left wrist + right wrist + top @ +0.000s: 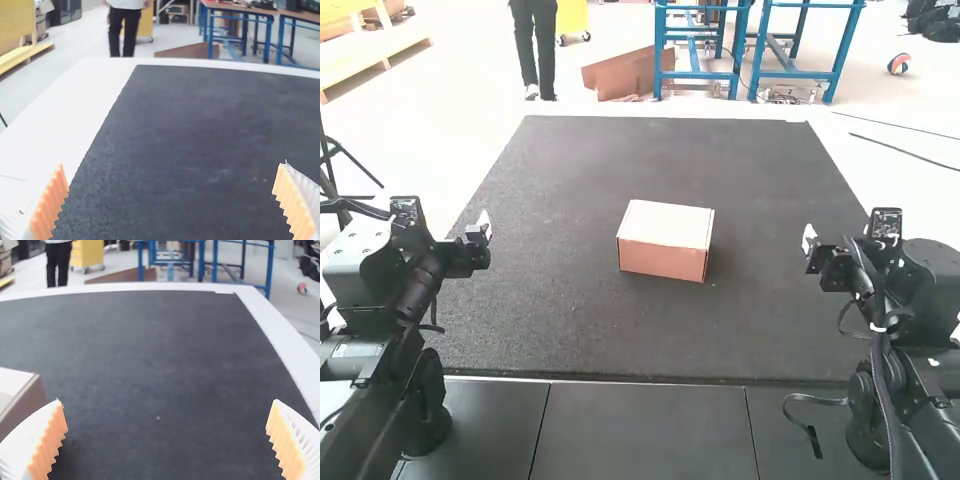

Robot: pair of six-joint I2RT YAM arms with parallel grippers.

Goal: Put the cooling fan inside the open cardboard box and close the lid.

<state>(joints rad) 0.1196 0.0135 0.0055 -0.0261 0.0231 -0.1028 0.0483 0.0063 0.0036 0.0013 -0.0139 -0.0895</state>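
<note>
A small cardboard box stands in the middle of the black mat, its lid lying flat and shut. A corner of the box lies beside one finger in the right wrist view. My left gripper hovers at the mat's left edge, open, with bare mat between its orange pads. Level with it at the mat's right edge is my right gripper, also open, its fingers wide apart and nothing between them.
The mat lies on a white table whose bare margin runs along both sides. A dark panel spans the front between the two arm bases.
</note>
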